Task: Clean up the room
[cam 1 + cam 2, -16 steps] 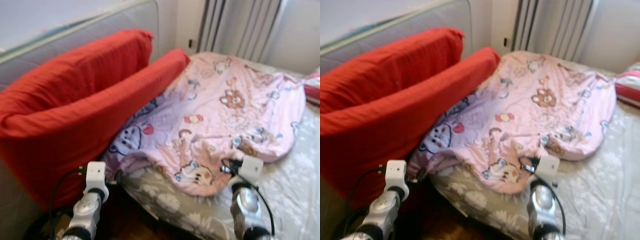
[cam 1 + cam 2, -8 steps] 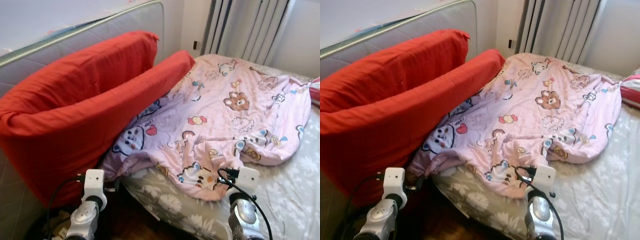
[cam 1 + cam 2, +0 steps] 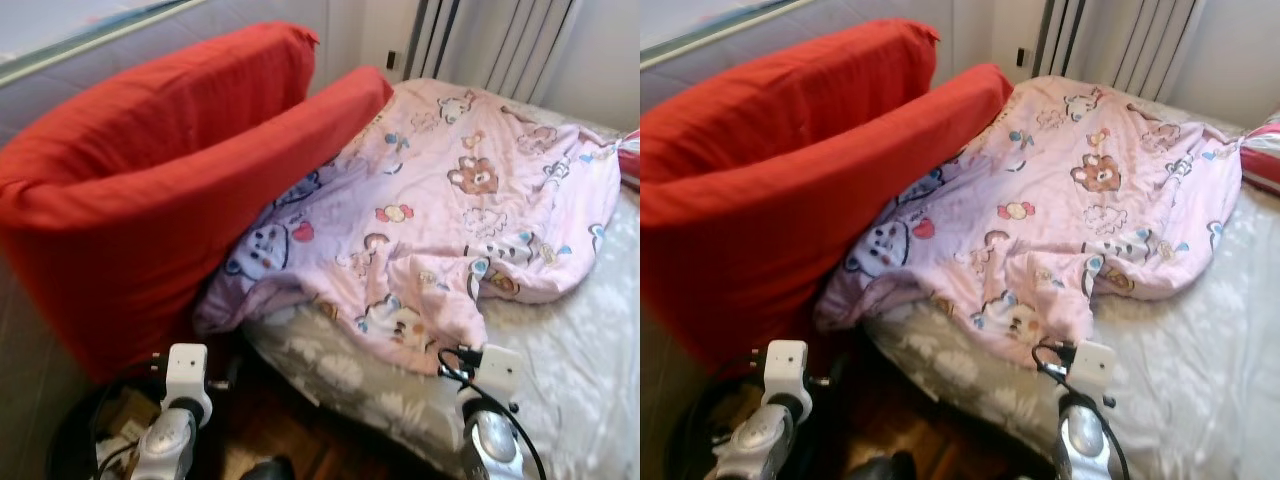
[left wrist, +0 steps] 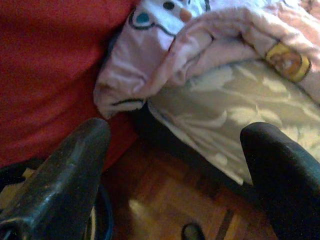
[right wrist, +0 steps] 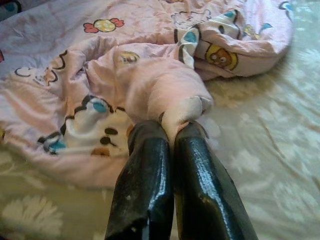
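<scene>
On the bed beside the folded red cushion, the pink blanket lay rumpled, its near fold pinched by the closed right hand; this shallow pinch could slip under pull, while the left hand hung wide.

Blanket is lying across the bed, its near edge hanging over the bed's near-left corner. One big folded cushion is leaning at the left, against the mattress standing behind it, touching the blanket's left edge. Pillow is sitting at far right. Right gripper is sitting at the blanket's near edge; left gripper is hanging over the floor, left of the bed.
</scene>
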You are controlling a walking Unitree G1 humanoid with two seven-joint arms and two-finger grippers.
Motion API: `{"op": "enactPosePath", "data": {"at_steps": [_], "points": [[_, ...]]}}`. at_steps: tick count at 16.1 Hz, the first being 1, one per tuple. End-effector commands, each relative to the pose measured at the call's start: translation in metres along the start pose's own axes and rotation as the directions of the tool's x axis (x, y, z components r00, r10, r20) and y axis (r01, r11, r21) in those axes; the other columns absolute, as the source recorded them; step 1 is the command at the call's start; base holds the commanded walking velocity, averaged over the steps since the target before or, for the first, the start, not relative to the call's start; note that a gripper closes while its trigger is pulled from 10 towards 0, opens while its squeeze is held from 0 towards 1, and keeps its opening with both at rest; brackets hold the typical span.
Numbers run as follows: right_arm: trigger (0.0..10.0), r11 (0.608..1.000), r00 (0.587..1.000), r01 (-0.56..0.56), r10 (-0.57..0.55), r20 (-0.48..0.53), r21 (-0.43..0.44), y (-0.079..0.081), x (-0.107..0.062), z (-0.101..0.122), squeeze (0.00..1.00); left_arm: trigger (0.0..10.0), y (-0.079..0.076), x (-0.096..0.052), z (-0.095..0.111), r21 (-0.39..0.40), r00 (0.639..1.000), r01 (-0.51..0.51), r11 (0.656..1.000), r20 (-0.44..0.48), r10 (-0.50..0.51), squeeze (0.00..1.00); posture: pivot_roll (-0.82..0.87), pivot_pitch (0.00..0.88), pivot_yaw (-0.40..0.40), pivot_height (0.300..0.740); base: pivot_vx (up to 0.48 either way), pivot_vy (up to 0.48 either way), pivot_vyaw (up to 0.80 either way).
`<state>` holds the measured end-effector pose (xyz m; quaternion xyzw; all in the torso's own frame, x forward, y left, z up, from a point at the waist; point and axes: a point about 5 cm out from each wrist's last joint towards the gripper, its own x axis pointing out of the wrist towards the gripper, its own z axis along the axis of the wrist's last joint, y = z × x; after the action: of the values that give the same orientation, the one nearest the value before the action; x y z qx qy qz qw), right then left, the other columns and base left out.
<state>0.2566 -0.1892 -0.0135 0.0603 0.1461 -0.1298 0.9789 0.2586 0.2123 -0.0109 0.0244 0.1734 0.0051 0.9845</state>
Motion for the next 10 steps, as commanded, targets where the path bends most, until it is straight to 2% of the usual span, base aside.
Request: {"op": "enactPosePath", "data": {"at_steps": [1, 4, 6, 8, 10], "points": [[10.0, 1.000, 1.000, 0.007, -0.007, -0.009, -0.007, -0.002, -0.003, -0.004, 0.00, 10.0, 0.002, -0.002, -0.002, 0.016, 1.000, 0.004, 1.000, -0.005, -0.004, 0.00, 0.14, 0.194, -0.008, 0.740, -0.251, 0.000, 0.00], [10.0, 1.000, 1.000, 0.010, -0.010, -0.011, -0.005, -0.002, -0.004, -0.004, 0.00, 10.0, 0.002, -0.002, -0.002, 0.016, 1.000, 0.003, 1.000, -0.005, -0.003, 0.00, 0.14, 0.200, -0.009, 0.740, -0.251, 0.000, 0.00], [10.0, 0.998, 0.998, 0.062, -0.061, -0.011, 0.019, -0.009, -0.003, -0.003, 0.00, 10.0, 0.001, -0.002, -0.002, 0.016, 1.000, 0.002, 1.000, -0.007, -0.002, 0.00, 0.14, 0.202, -0.011, 0.740, -0.253, 0.000, 0.00], [10.0, 0.987, 0.988, 0.155, -0.155, 0.003, 0.037, -0.020, -0.002, 0.000, 0.00, 10.0, 0.001, -0.002, -0.003, 0.012, 1.000, 0.002, 1.000, -0.010, -0.001, 0.00, 0.15, 0.203, -0.014, 0.740, -0.141, 0.000, 0.00], [10.0, 0.952, 0.954, 0.299, -0.300, -0.004, 0.072, -0.040, -0.003, 0.001, 0.00, 10.0, 0.001, -0.002, -0.002, 0.011, 1.000, -0.002, 1.000, -0.005, 0.002, 0.00, 0.15, 0.204, -0.015, 0.740, -0.146, 0.000, 0.00]]}}
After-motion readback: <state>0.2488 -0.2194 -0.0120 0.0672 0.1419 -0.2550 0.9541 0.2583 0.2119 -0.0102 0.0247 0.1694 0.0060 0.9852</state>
